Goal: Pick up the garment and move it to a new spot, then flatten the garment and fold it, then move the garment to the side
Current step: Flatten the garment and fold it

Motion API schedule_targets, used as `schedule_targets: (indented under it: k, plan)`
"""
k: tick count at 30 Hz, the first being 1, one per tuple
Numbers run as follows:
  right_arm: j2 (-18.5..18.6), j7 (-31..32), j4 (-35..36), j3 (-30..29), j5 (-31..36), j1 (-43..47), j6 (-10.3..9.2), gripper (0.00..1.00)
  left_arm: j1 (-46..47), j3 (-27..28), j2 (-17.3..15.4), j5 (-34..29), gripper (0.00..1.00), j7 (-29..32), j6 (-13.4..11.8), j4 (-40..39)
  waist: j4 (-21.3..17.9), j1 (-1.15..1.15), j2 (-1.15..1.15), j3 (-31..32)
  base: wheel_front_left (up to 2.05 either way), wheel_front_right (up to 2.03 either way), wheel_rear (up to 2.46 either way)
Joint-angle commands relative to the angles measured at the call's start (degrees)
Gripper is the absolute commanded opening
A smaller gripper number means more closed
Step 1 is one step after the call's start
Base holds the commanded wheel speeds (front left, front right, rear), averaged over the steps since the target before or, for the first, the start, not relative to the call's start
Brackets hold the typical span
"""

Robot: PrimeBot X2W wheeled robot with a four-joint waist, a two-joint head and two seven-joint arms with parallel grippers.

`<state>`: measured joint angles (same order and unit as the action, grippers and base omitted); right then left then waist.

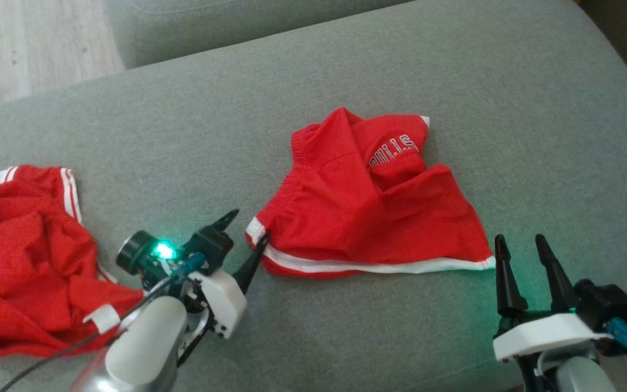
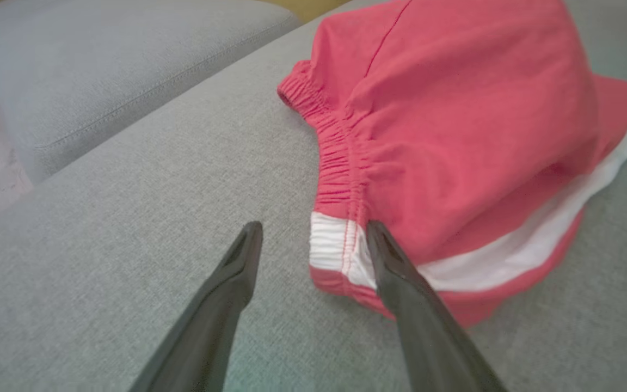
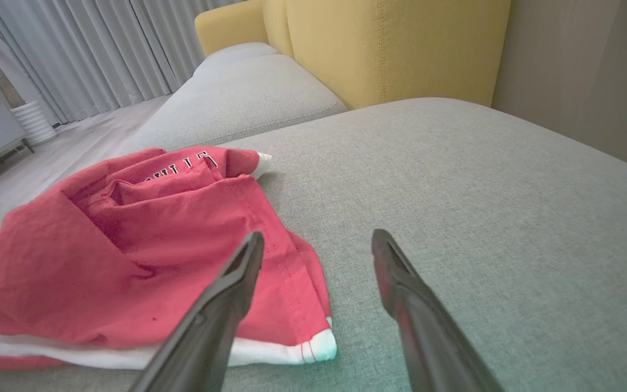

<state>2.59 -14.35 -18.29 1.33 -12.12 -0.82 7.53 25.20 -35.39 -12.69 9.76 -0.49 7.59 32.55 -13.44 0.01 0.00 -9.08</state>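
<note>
The garment (image 1: 357,218), red shorts with white trim and partly folded lettering, lies rumpled in the middle of the grey sofa cushion (image 1: 482,71). My left gripper (image 1: 248,226) stands open at its near left corner. In the left wrist view the garment (image 2: 455,109) has its white waistband corner between the tips of the left gripper (image 2: 313,226), and one finger lies against it. My right gripper (image 1: 519,239) is open just right of the white hem's right end. The right wrist view shows the garment (image 3: 128,245) left of the right gripper (image 3: 319,237), whose left finger overlaps the hem corner.
A second red garment with white stripes (image 1: 19,245) is bunched at the cushion's left, beside my left forearm. Another grey cushion (image 3: 237,92) and a yellow backrest (image 3: 389,43) lie beyond. Wooden floor (image 1: 19,43) shows at the far left.
</note>
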Motion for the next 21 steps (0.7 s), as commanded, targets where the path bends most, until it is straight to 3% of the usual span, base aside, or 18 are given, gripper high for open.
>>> schedule_targets:
  k: [1, 9, 10, 11, 21]
  plan:
    - [0.29, -0.64, 1.42, 1.45, -0.47, -1.86, -0.04, 1.0, 3.18, 1.1, -1.58, 1.07, 1.0, 0.58, -0.11, -0.41, -0.3, -0.01, 0.0, -0.22, 0.0, 0.0, 0.0]
    - [0.29, -0.64, 0.97, 1.77, -0.45, -2.14, -0.04, 1.0, 5.03, -2.0, -2.26, 4.34, 0.98, 1.47, -0.11, 1.31, -0.9, -0.01, 0.0, -0.55, 0.0, 0.0, 0.0]
    - [0.29, -0.64, 0.84, 1.84, -0.41, -2.23, -0.04, 1.0, 5.22, -2.77, -2.38, 5.02, 0.38, 1.83, -0.11, 1.49, -1.0, -0.01, 0.0, -0.61, 0.0, 0.0, 0.0]
    - [0.29, -0.64, 0.7, 1.88, -0.38, -2.31, -0.04, 1.0, 5.42, -3.52, -2.55, 5.67, 0.0, 2.04, -0.11, 1.55, -1.08, -0.01, 0.0, -0.64, 0.0, 0.0, 0.0]
    - [0.29, 0.37, -4.76, 4.1, 1.02, -3.61, -0.04, 1.0, 7.49, -5.13, -3.45, 12.83, 0.0, 1.65, -0.1, 1.04, -1.35, -0.01, 0.0, 0.12, 0.0, 0.0, 0.0]
